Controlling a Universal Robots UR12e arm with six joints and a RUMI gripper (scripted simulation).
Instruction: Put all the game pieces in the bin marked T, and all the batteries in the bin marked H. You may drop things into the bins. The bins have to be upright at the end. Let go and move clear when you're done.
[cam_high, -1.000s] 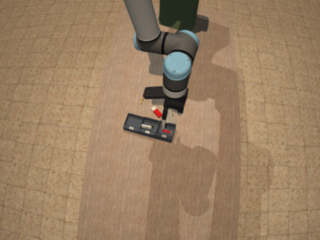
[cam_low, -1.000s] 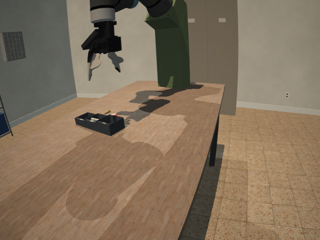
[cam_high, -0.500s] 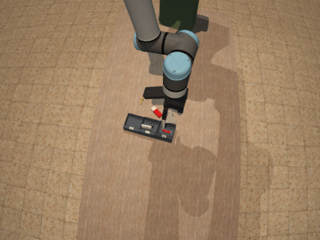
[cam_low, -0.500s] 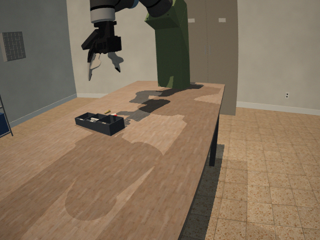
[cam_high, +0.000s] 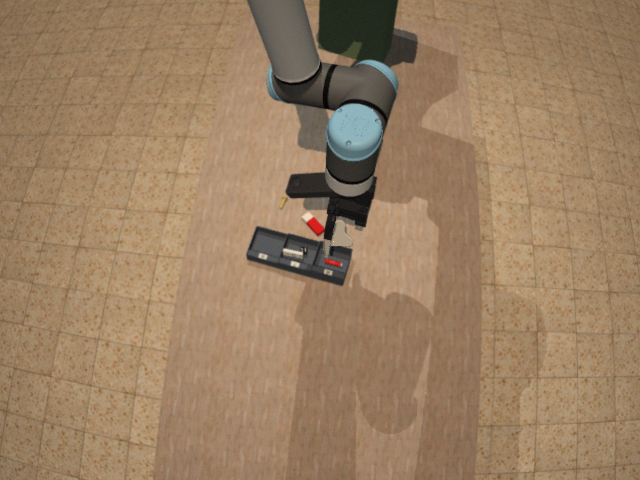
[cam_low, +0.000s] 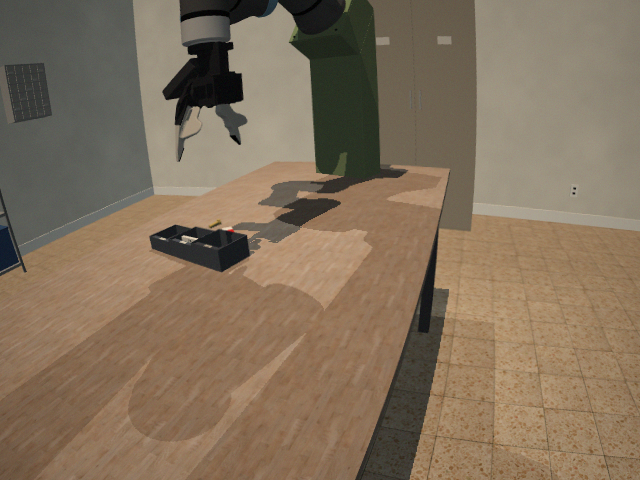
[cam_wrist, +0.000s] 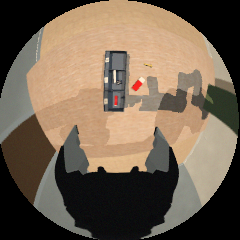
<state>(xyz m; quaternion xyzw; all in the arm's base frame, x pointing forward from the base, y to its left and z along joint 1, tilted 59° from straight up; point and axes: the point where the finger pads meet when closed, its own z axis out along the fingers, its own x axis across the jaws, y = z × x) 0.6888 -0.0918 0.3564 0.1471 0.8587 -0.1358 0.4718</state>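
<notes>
A wooden table (cam_high: 232, 361) (cam_low: 268, 330) (cam_wrist: 75, 65) carries an upright dark three-compartment tray (cam_high: 268, 241) (cam_low: 221, 259) (cam_wrist: 124, 102); a red-and-white block (cam_high: 313, 223) (cam_low: 229, 229) (cam_wrist: 138, 84) and a small yellowish piece (cam_high: 283, 202) (cam_low: 215, 223) (cam_wrist: 148, 65) lie apart beside it.

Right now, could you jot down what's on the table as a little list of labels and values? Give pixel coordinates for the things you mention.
container: dark three-part bin (cam_high: 257, 255) (cam_low: 222, 260) (cam_wrist: 106, 90), upright
middle compartment: white piece (cam_high: 293, 253) (cam_wrist: 114, 76) and small dark piece (cam_high: 304, 250)
compartment beside it: red cylinder (cam_high: 333, 262) (cam_wrist: 116, 100)
third compartment: nothing visible
outside bin: red-and-white block (cam_high: 314, 224) (cam_wrist: 137, 85); small yellow piece (cam_high: 282, 202) (cam_low: 215, 223) (cam_wrist: 148, 65)
gripper (cam_low: 209, 149) (cam_wrist: 116, 127): open, above table
marked letters: too blurred to read
</notes>
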